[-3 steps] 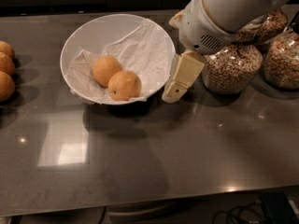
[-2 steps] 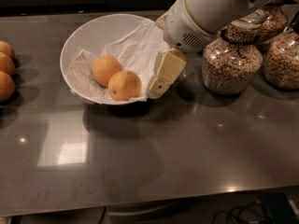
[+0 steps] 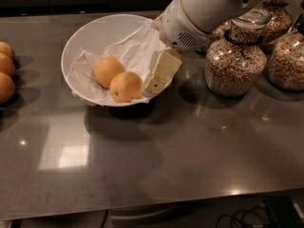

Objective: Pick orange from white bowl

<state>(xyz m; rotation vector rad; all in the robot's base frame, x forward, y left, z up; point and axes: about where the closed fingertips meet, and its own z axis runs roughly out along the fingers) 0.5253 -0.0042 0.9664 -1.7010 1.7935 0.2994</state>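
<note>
Rt jar (image 3: 288, 61) cropped; hand (image 3: 159, 76) covers part of white bowl (image 3: 100, 34) rim.

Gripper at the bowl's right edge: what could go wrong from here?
1. The gripper sits right at the rim of the white bowl. Pressing further in could shove or tip the bowl.
2. The orange touches a second orange that lies nearer the gripper, so the wrong one may get grabbed or knocked.
3. The crumpled paper lining the bowl near the gripper could get pinched along with the fruit.

Smooth orange (image 3: 107, 71) lies in paper-lined white bowl (image 3: 97, 32), hand (image 3: 155, 84) at its rim.
</note>
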